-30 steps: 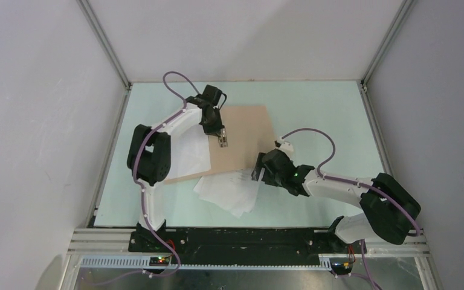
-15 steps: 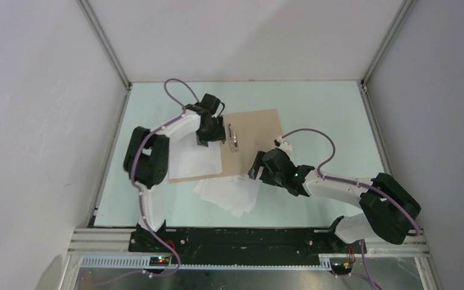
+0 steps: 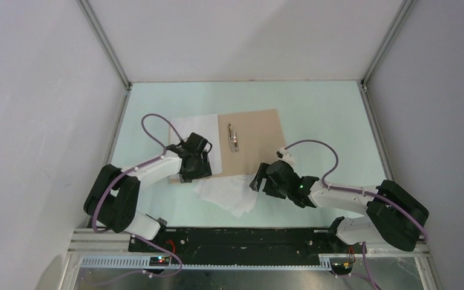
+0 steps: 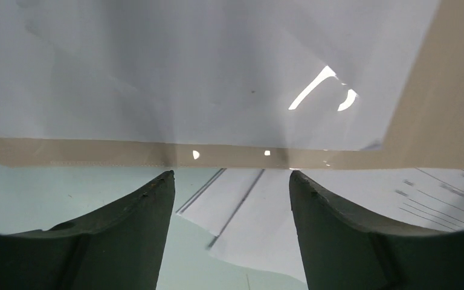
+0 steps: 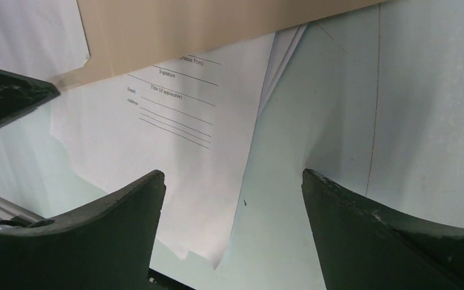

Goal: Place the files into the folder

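The tan folder (image 3: pixel 254 145) lies open and flat, its metal clip (image 3: pixel 234 136) along the spine and a white glossy leaf (image 3: pixel 196 134) on its left half. The files (image 3: pixel 229 193), white sheets with faint printed lines, lie fanned on the table with their far ends tucked under the folder's near edge. My left gripper (image 3: pixel 198 170) hovers open at that near edge, over the files (image 4: pixel 260 205), with nothing between its fingers. My right gripper (image 3: pixel 257 180) stands open just right of the files (image 5: pixel 175 133), over their right edge and the bare table.
The pale green table (image 3: pixel 314 115) is walled by white panels left, right and behind. A black rail (image 3: pixel 241 238) with the arm bases runs along the near edge. In the right wrist view, a left-gripper finger (image 5: pixel 6 96) shows at the left.
My left gripper opened and let go of the folder's cover, which now lies flat open. The left arm then drew back to the folder's near edge. The right arm barely moved.
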`<state>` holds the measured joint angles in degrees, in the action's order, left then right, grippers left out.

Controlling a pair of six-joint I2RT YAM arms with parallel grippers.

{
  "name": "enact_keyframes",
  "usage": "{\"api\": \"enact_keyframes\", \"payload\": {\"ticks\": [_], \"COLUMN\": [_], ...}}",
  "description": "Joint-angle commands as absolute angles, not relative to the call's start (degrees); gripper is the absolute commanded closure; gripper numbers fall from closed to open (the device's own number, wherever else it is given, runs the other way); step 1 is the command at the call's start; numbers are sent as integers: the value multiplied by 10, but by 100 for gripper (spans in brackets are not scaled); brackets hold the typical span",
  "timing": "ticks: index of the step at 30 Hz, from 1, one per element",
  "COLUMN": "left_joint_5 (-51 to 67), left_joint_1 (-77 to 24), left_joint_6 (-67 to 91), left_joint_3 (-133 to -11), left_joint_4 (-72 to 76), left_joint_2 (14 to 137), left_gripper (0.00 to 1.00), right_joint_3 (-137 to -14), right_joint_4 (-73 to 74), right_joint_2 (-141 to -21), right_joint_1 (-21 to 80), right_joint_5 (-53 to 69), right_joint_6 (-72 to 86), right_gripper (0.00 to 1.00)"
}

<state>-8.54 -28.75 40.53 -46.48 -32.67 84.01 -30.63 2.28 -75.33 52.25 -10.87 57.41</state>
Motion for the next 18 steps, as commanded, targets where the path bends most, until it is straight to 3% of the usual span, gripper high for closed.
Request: {"api": "enact_keyframes", "payload": {"ticks": [1, 7, 18], "left_joint_5": [-107, -84, -50], "left_joint_1": [-289, -301, -393], "left_joint_6": [422, 430, 500], "left_joint_3": [-439, -407, -369], "left_joint_4": [-256, -224, -226], "left_joint_2": [851, 861, 896], "left_gripper": [23, 23, 32], "right_joint_3": [-281, -267, -257], "right_joint_4": [-11, -28, -55], "right_joint_2": [-731, -717, -739], "right_joint_1": [516, 519, 519], "right_joint_5": [-92, -73, -47], "right_joint_6": [580, 578, 598], "right_gripper": [12, 11, 11]}}
